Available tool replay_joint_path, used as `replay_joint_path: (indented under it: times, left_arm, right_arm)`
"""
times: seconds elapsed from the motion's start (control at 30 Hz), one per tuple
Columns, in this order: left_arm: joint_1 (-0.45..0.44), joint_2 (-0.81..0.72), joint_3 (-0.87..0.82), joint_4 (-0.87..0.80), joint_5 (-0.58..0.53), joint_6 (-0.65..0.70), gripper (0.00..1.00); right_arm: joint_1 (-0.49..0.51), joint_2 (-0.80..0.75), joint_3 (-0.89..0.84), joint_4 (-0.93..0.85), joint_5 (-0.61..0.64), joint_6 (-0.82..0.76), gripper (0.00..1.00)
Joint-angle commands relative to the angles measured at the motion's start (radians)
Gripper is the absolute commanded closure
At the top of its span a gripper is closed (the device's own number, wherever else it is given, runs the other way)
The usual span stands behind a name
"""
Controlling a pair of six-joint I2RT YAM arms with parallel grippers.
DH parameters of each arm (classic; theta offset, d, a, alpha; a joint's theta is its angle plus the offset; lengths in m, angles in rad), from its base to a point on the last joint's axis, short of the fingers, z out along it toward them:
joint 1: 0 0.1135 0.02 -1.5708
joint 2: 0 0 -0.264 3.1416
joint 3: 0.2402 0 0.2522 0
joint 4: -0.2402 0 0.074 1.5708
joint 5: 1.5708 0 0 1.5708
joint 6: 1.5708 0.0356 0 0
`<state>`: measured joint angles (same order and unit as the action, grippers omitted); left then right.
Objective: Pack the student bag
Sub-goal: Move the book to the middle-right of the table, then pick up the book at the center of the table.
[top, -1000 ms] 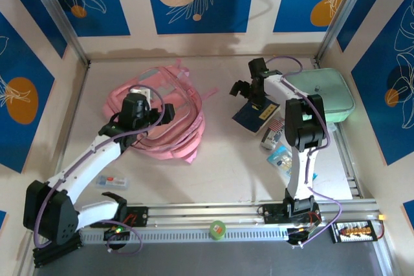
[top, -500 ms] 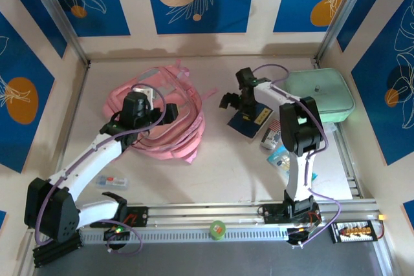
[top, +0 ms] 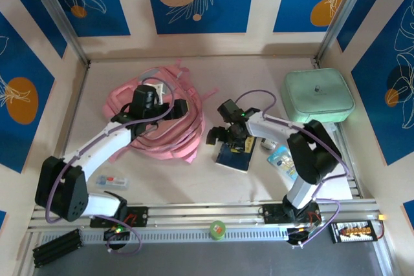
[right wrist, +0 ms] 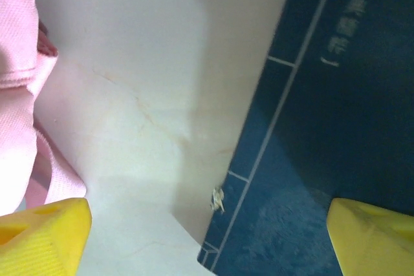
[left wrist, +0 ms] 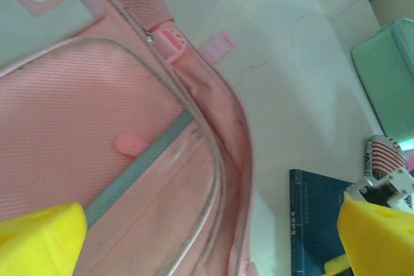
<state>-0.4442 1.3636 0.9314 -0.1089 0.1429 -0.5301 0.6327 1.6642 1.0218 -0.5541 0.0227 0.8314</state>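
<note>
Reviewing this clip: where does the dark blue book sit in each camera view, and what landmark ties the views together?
Top external: the dark blue book lies just right of centre, lower middle of the picture.
Left wrist: the book is in the lower right corner.
Right wrist: the book takes up the right half of the picture.
Shared landmark: the pink student bag, left of the book in every view.

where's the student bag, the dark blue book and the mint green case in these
student bag (top: 183, 135), top view, pink fabric at its lower right edge
dark blue book (top: 234, 158), top view, near part of the cover
mint green case (top: 323, 103), top view, middle of the lid
</note>
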Motion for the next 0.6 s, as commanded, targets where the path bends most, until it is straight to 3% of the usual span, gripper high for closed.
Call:
replay_joint_path:
  times: [0.0, 0.2, 0.3, 0.4, 0.47, 0.57]
  left_arm:
    - [-0.055, 0.056, 0.075, 0.010, 0.034, -0.014, 0.04]
    - [-0.205, 0.196, 0.182, -0.074, 0.002, 0.011, 0.07]
    - [-0.273, 0.264, 0.226, -0.103, -0.006, 0.011, 0.12]
    - [-0.331, 0.330, 0.277, -0.147, -0.085, -0.040, 0.26]
    - [-0.373, 0.369, 0.320, -0.177, -0.152, -0.057, 0.29]
    - [-0.409, 0.434, 0.381, -0.213, -0.163, -0.060, 0.31]
  right_arm:
    - [-0.015, -0.112, -0.037, 0.071, 0.034, 0.016, 0.06]
    - [-0.147, -0.274, -0.161, 0.036, 0.120, 0.065, 0.10]
    - [-0.202, -0.323, -0.214, -0.004, 0.133, 0.068, 0.22]
    - [-0.216, -0.323, -0.224, -0.071, 0.160, 0.043, 0.35]
    - [-0.217, -0.312, -0.233, -0.100, 0.178, 0.038, 0.39]
    - [-0.230, -0.298, -0.249, -0.122, 0.188, 0.043, 0.46]
